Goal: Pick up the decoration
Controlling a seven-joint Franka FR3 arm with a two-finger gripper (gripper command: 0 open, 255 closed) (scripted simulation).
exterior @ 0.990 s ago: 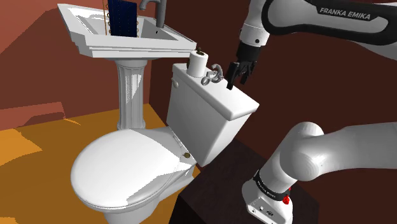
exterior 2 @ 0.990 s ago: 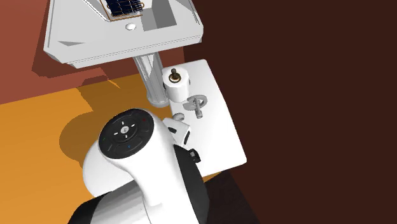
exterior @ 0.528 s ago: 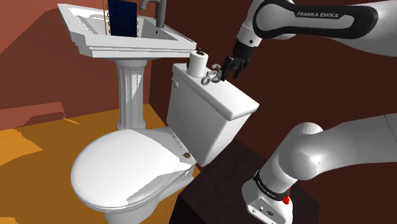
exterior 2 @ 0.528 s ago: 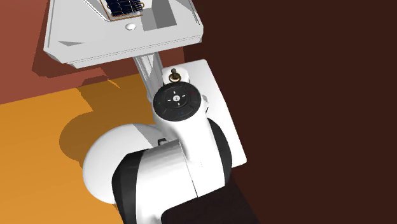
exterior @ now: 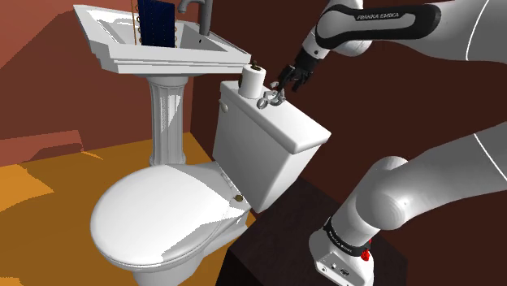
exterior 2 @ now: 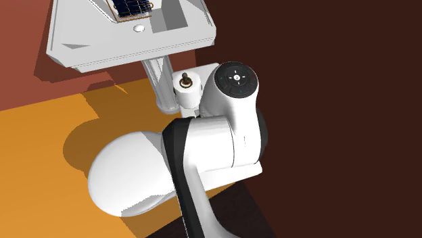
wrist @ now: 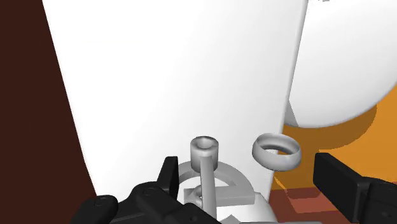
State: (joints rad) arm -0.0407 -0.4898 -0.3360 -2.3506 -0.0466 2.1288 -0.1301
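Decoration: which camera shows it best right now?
Wrist view: the grey decoration sits close up inside the open tool. The shoulder view has it small on the tank lid. In the second exterior view the arm covers that spot.

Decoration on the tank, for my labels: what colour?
The decoration is plain grey; wrist view shows it best.

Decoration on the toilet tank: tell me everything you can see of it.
The decoration is a small, plain grey, metal-looking piece. It has a curved arched base and an upright tube with an open top. It rests on the white tank lid, beside the white roll. The open gripper has a finger on each side of it, and neither clasps it.
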